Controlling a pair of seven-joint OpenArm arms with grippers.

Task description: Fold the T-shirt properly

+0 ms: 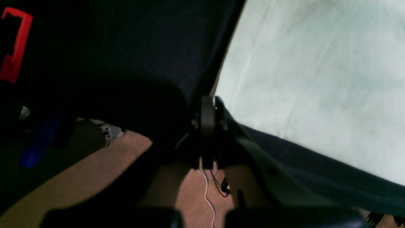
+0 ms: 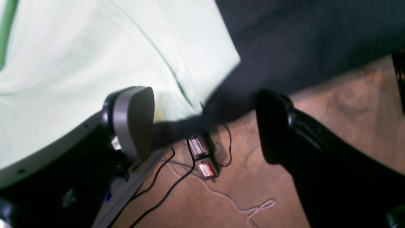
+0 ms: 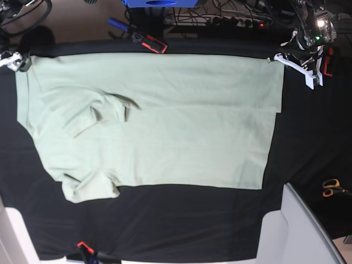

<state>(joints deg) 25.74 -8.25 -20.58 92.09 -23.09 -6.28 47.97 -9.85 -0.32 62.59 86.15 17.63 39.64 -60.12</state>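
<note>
**Shirt spread flat, arms at two far corners**

The T-shirt (image 3: pixel 159 121) lies spread across the black cloth (image 3: pixel 181 225) on the counter, seen from above in the base view — sleeves and neck toward that view's left, hem toward its right. One sleeve (image 3: pixel 91 186) is bunched at the lower left; another fold of fabric sits creased on the chest.

The left end effector (image 1: pixel 207 107) is clenched at the shirt's corner by the counter's edge, its dark fingers pressed together right where the pale fabric (image 1: pixel 310 82) meets the cloth; whether fabric is actually pinched between them cannot be told. The right end effector (image 2: pixel 205 123) stands released, jaws wide apart, one pad (image 2: pixel 134 122) over the shirt's edge (image 2: pixel 110 53) and the other beyond the cloth — above brown floor (image 2: pixel 316 95) with loose cables (image 2: pixel 177 180).

Scissors (image 3: pixel 330 187) with orange handles lie on the cloth at the right, well apart from the shirt.
</note>
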